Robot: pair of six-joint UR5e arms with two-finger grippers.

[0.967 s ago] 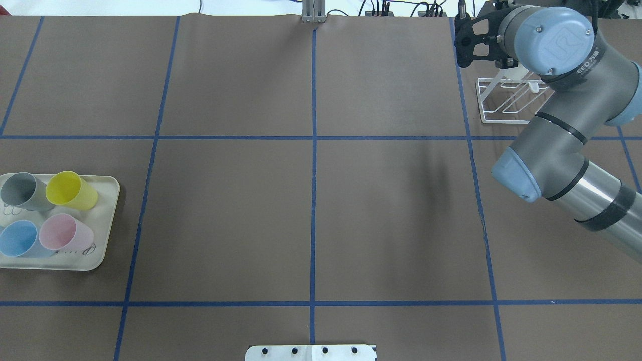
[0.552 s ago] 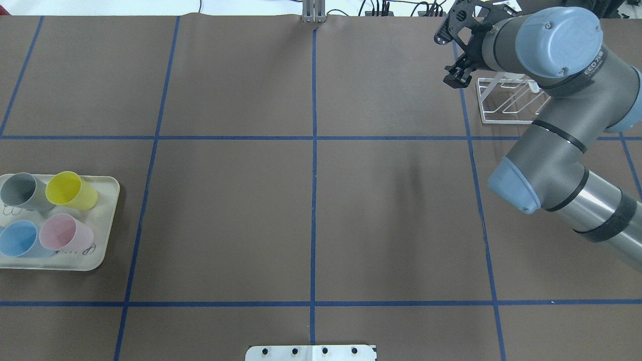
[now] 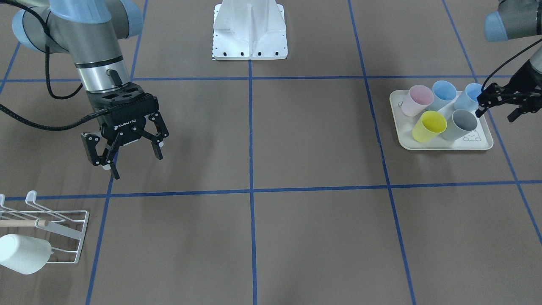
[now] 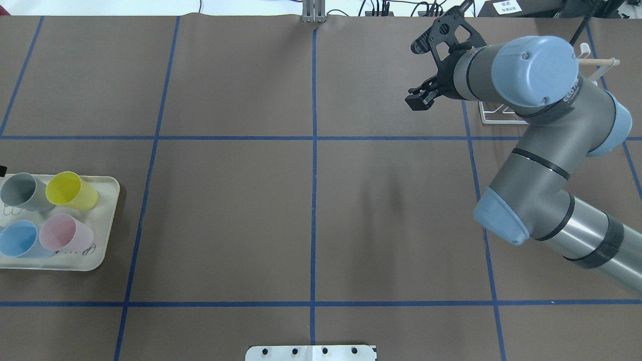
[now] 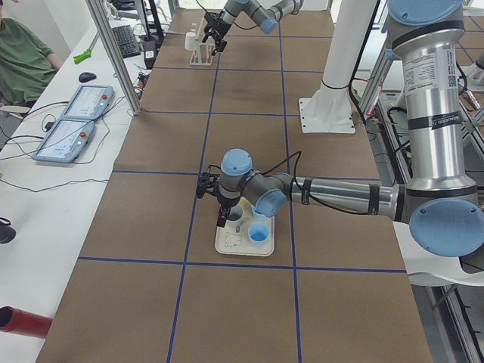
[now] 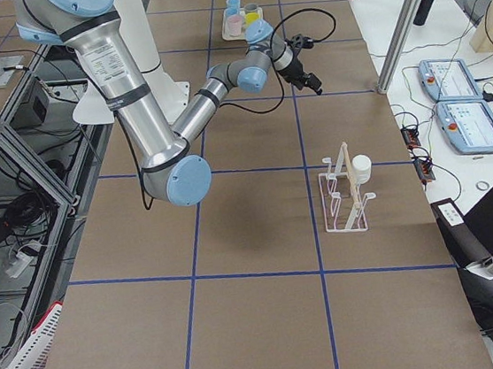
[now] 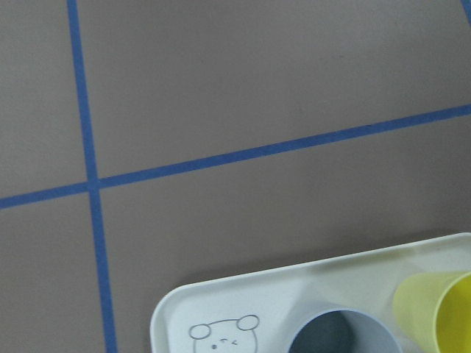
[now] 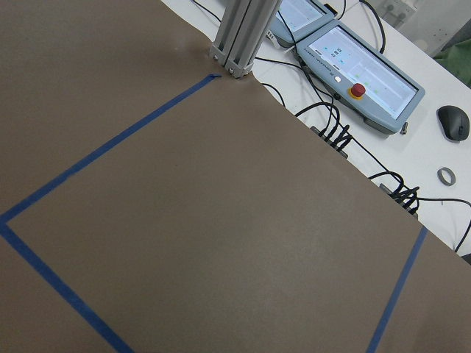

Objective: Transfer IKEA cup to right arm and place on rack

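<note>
IKEA cups, pink, yellow, grey, two blue, clustered on cream tray

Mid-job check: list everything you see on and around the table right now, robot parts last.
pink cup: 1, pink, on tray
blue cups: 2, light blue, on tray
yellow cup: 1, yellow, on tray
grey cup: 1, grey, on tray
white cup: 1, white, on rack
tray: 1, cream, robot's left side
rack: 1, white wire, robot's right side
pendants: 2, grey-blue, side bench
person: 1, green top, at bench
right gripper: black, open, empty, over bare table
left gripper: black, at the tray's cups, open, empty
</note>
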